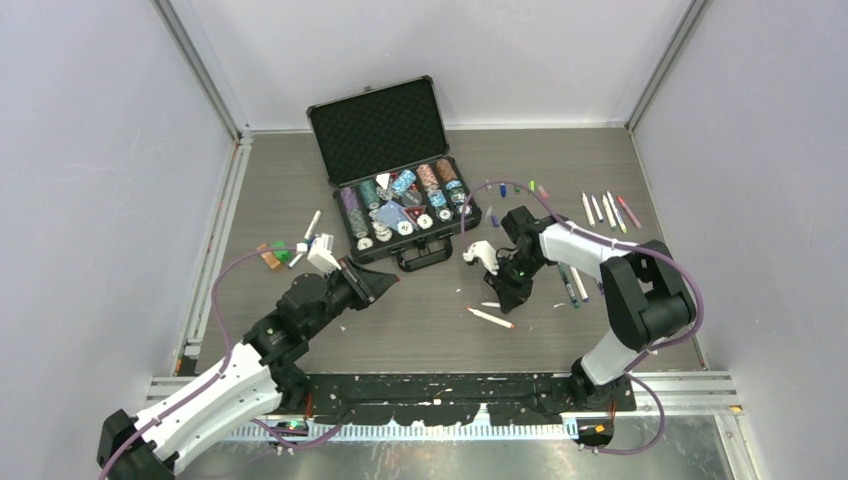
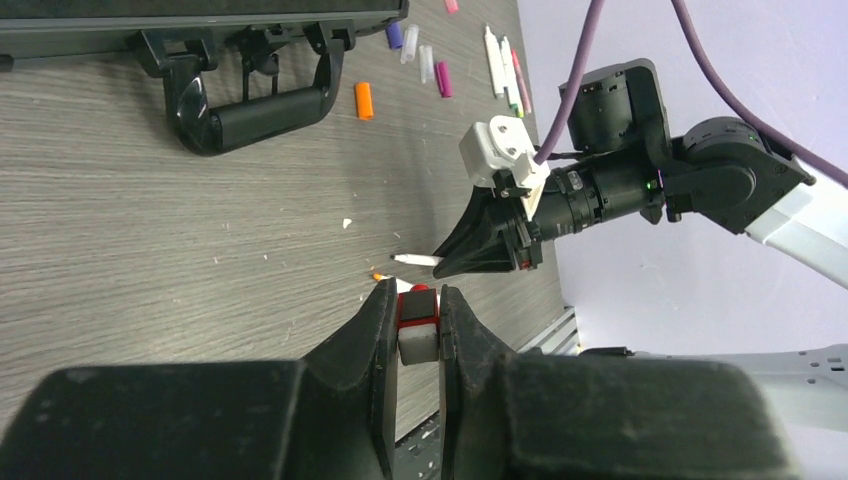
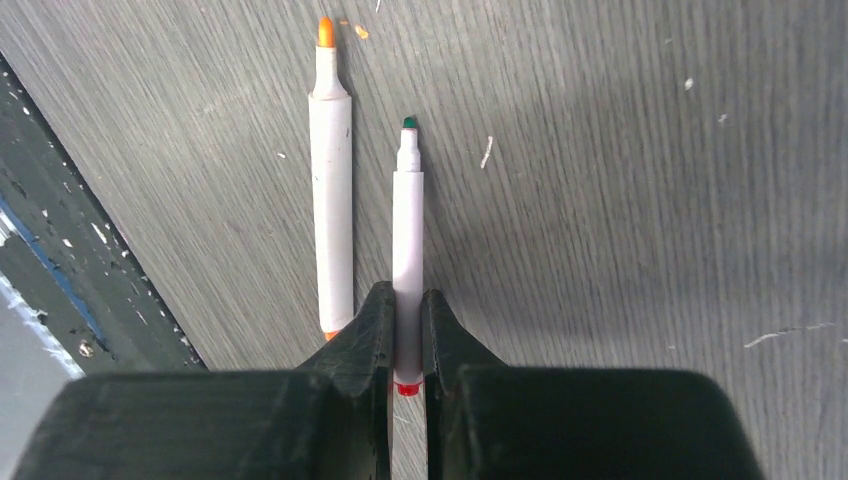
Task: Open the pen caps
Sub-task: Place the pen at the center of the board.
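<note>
Left pincer [image 2: 413, 300] grips a cap [image 2: 417, 322], right pincer [image 3: 405, 300] a pen [image 3: 407, 230], over pale-walled grey woodgrain table [image 1: 430, 322].

An open black case [image 1: 380, 130] sits at the back of the grey surface [image 1: 420, 325], its tray packed with poker chips [image 1: 405, 205]. The left arm's fingers [image 1: 380, 284] point right, just below the case's handle [image 1: 425, 260]. The right arm's fingers [image 1: 508, 295] angle down, gripping a white pen [image 1: 491, 318]. More pens [image 1: 605, 210] lie in a row at the far right, and loose caps [image 1: 518, 187] lie beside the case.
</note>
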Robot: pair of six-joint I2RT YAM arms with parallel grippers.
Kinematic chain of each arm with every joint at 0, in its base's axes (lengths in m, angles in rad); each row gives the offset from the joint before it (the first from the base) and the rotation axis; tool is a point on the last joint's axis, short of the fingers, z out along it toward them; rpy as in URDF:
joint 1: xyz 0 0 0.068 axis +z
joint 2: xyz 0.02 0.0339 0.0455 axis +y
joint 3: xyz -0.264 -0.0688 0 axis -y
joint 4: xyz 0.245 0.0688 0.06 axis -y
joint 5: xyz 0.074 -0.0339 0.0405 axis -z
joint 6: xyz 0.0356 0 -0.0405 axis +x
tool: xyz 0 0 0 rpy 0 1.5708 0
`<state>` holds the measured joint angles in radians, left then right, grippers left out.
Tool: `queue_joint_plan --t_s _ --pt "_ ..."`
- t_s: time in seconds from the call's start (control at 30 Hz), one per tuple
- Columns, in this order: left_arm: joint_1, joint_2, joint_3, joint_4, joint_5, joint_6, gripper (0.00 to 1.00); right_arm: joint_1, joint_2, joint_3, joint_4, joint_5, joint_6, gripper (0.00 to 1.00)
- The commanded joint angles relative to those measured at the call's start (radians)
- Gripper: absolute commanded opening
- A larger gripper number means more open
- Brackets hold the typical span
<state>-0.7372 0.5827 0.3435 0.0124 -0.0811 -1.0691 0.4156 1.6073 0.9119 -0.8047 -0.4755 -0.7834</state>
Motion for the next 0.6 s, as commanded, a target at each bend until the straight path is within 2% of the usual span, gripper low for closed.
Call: queue_joint_plan --t_s 0.0,0.1,0.17,0.4,0.57 --pt "0.004 0.01 -0.006 0.066 0.021 0.0 0.0 -0.003 0.027 0.043 -0.01 0.022 0.014 0.13" --pt "0.004 0.022 -0.008 0.072 0.025 0.002 0.0 -0.003 0.032 0.045 -0.018 0.021 0.013 0.24" --pt "0.004 0.038 -0.014 0.086 0.033 0.002 0.0 -0.004 0.031 0.049 -0.022 0.024 0.013 0.28" --pt "0.004 0.138 -0.015 0.165 0.076 -0.004 0.0 -0.003 0.001 0.065 -0.045 0.012 0.018 0.36" --pt "0.004 0.213 0.018 0.196 0.13 0.023 0.0 -0.02 -0.04 0.087 -0.07 -0.015 0.02 0.36"
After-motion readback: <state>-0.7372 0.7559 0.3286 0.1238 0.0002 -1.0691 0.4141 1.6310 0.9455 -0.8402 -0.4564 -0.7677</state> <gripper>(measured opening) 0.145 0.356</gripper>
